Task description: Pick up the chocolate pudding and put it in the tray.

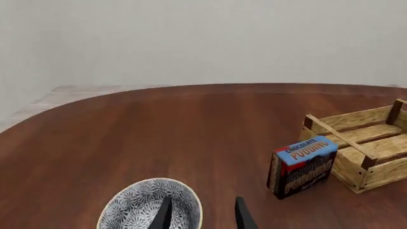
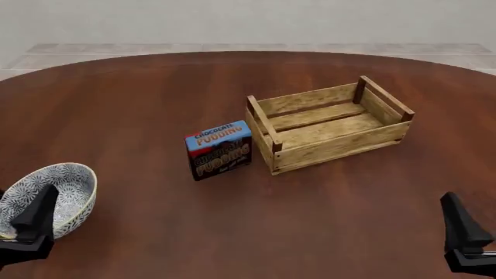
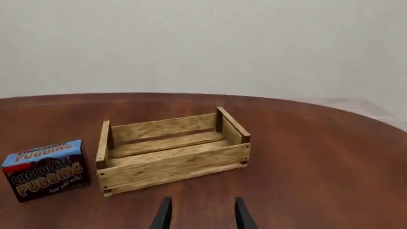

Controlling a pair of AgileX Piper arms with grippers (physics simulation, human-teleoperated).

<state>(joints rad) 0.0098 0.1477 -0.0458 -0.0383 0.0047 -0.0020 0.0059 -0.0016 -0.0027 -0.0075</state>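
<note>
The left gripper (image 2: 31, 224) sits at about 8 o'clock in the front view, low at the near table edge, its fingers (image 1: 164, 215) parted with nothing between them. In the left wrist view they hang over the rim of the one patterned bowl (image 2: 58, 195), which rests just beside that gripper. The right gripper (image 2: 463, 232) is at about 4 o'clock, likewise parted and holding nothing, with bare wood under it.

From both grippers toward the middle lies a wide stretch of uncluttered brown table (image 2: 155, 93). The one chocolate pudding (image 2: 219, 150) stands upright just left of centre, around 9 o'clock from the tray (image 2: 341, 145), close beside the tray's short left end but apart from it; a thin strip of table shows between them in the right wrist view. The single tray sits at about 1 o'clock from centre, turned slightly askew, its inside holding nothing.

The table's curved far edge runs from 10 to 2 o'clock, well beyond the tray, with pale floor behind it. Two grippers, one carton, one tray, one bowl in all.
</note>
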